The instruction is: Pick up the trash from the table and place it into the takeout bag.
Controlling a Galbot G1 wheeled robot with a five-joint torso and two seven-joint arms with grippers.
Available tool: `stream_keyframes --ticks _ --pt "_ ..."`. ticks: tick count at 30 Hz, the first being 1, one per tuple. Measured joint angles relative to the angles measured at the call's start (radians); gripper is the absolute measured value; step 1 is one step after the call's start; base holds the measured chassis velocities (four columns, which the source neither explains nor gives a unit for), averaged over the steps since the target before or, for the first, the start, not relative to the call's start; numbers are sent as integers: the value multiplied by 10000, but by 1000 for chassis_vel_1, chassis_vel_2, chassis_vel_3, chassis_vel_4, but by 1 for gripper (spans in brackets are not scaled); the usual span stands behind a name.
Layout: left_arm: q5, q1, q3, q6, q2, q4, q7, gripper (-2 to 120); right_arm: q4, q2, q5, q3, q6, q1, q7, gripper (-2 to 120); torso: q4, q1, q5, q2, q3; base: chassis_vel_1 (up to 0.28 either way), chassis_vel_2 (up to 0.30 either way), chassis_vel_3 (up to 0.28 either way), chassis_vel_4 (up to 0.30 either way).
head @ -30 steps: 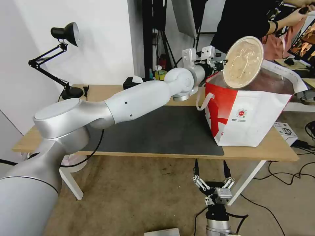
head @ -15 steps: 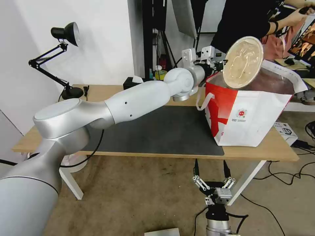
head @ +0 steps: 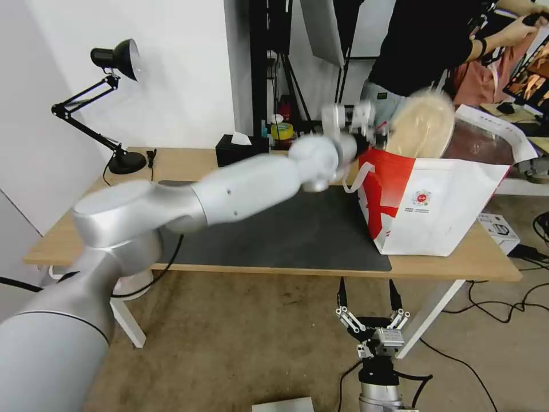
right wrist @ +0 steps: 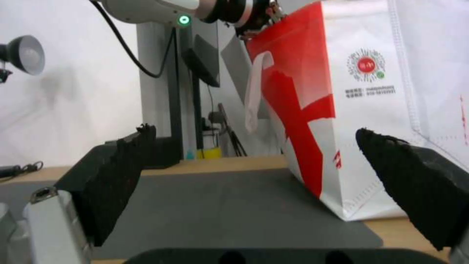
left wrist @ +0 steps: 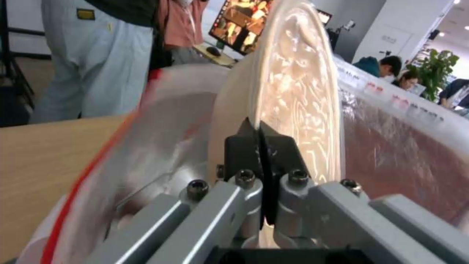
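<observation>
Bagging step: left gripper (left wrist: 261, 146), jaws clamped on beige paper bowl (head: 420, 125), over takeout bag (head: 434, 197); release needed inside.

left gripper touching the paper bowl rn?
Touching. In the left wrist view the left gripper is pinched shut on the rim of the beige paper bowl, with no gap, over the takeout bag.

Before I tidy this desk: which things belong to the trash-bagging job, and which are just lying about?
Job:
beige paper bowl, pinched by left gripper
takeout bag
table

Lying about:
desk lamp
black tissue box
tape roll
</observation>
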Motion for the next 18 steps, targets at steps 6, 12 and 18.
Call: stream_keyframes --ticks 6,12,18 --pt "4 -26 27 12 10 -40 23 0 0 0 0 -2 0 4 0 100 2 -2 0 1 -1 0 0 0 0" --pt "4 -104 54 11 -28 -45 32 0 0 0 0 -2 0 4 0 100 1 -3 0 2 -1 0 0 0 0" --pt "53 -164 64 -1 -5 -121 4 0 0 0 0 -2 0 4 0 100 0 -3 0 1 -1 0 0 0 0"
